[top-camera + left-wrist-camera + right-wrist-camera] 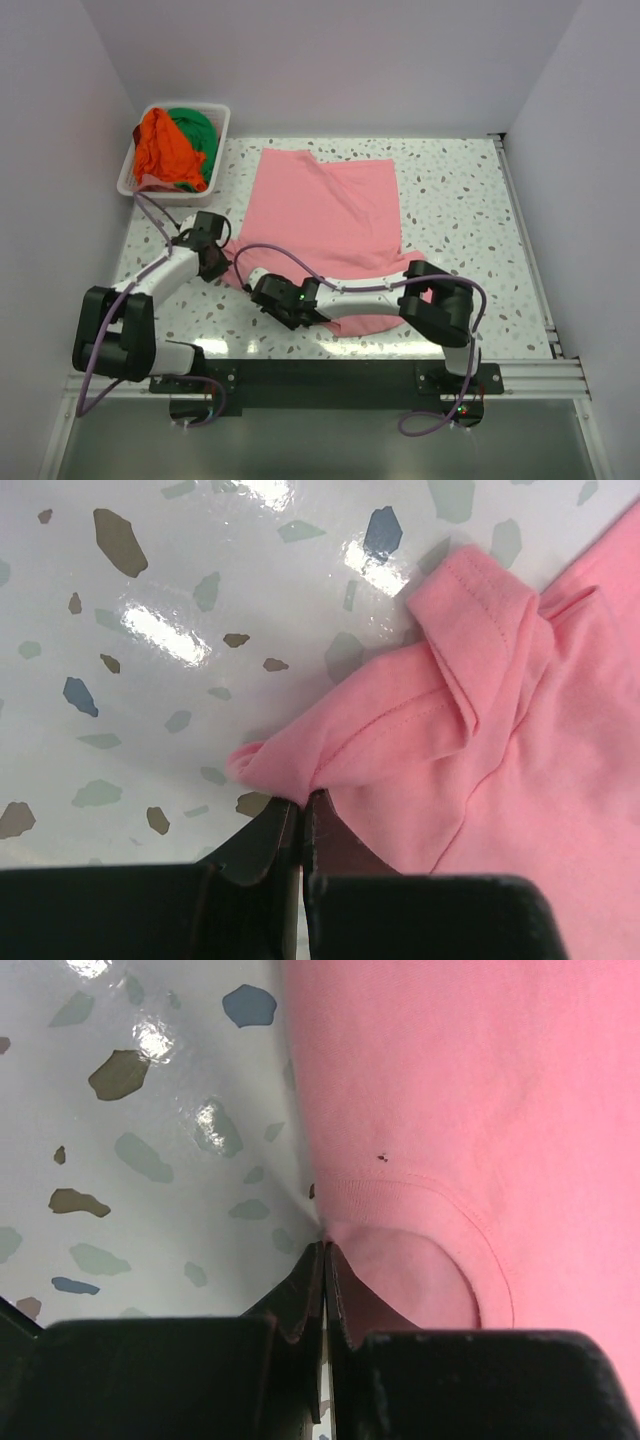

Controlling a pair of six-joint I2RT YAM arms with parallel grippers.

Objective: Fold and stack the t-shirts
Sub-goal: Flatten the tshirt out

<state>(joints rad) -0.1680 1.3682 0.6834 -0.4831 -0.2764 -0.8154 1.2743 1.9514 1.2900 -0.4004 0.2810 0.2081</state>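
The pink t-shirt [330, 215] lies spread on the speckled table, its near end bunched under the arms. My left gripper [222, 262] is at its near left corner. In the left wrist view that gripper [301, 802] is shut on a folded sleeve edge of the pink t-shirt [520, 760]. My right gripper [262, 298] reaches left across the shirt's near edge. In the right wrist view it [325, 1250] is shut on the pink t-shirt [450, 1090] right by the ribbed collar. The orange t-shirt [163, 150] and the green t-shirt [196, 130] lie crumpled in the basket.
A white slotted basket [223, 130] stands at the table's back left corner. White walls close in the left, back and right sides. Bare speckled table [460, 200] shows to the right of the pink shirt.
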